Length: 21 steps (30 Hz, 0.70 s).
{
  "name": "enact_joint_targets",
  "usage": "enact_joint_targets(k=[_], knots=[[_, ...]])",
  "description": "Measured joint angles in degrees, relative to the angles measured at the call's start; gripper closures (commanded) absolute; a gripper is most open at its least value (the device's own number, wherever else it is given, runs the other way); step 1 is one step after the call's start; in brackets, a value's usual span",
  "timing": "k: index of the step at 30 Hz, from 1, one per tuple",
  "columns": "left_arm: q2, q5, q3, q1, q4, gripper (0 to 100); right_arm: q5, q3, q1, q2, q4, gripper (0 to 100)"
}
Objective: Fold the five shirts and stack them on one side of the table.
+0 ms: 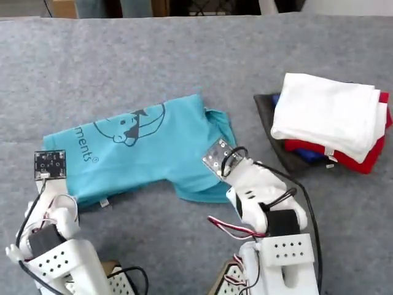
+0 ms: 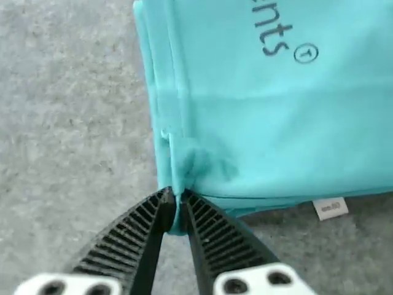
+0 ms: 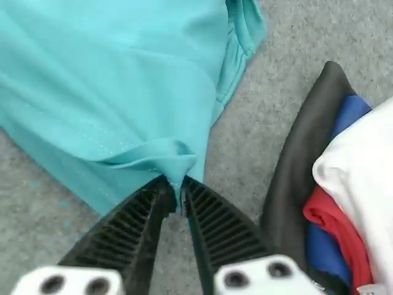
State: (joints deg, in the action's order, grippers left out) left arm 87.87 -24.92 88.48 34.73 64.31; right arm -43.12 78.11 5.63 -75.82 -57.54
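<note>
Folding the teal shirt [image 1: 141,150] cleanly depended on both pinches holding. It lies folded in half lengthwise with its print up, just ahead of the two tools, and is caught at two spots along its near edge. The left tool [image 2: 176,206] is closed narrow on the corner beside the small label [image 2: 326,208]. The right tool [image 3: 178,190] is closed narrow on a bunched fold of cloth at the other end. In my judgement the two should let go of the cloth here, as the fold is already laid down. The stack of folded shirts [image 1: 328,120], white on top, sits off to the outer side of the right tool on the grey table [image 1: 184,61], so that arm should swing clear of it.
</note>
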Motion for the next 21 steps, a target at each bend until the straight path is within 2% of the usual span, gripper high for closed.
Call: enact_joint_targets(k=[2, 4, 7, 10, 12, 16, 18, 21], knots=[[0.0, 0.0, 1.1, 0.0, 0.0, 96, -0.4, 0.0, 0.0, 0.0, 0.0, 98.4], [0.0, 0.0, 1.2, -0.1, 0.0, 90, -2.3, 0.1, 0.0, -0.1, 0.0, 97.1], [0.0, 0.0, 1.2, 0.9, 0.0, 78, -6.2, 0.1, 0.0, -0.2, 0.0, 85.5], [0.0, 1.4, 0.5, 4.3, 0.2, 76, -6.8, 0.1, -0.5, -0.2, 0.0, 71.6], [0.0, 1.4, -1.3, 4.8, 1.8, 76, -7.1, 0.1, -0.5, -0.2, -0.4, 67.5], [0.0, -0.5, -6.2, 4.8, 7.5, 77, -7.3, -1.8, -0.6, -0.3, -1.9, 68.3], [0.0, -2.7, -9.0, 4.7, 10.0, 77, -7.3, -3.4, -1.1, -0.3, -2.1, 74.9], [0.0, -7.5, -14.2, 4.7, 13.5, 84, -7.3, -6.2, -1.4, -0.3, -2.1, 88.1]])
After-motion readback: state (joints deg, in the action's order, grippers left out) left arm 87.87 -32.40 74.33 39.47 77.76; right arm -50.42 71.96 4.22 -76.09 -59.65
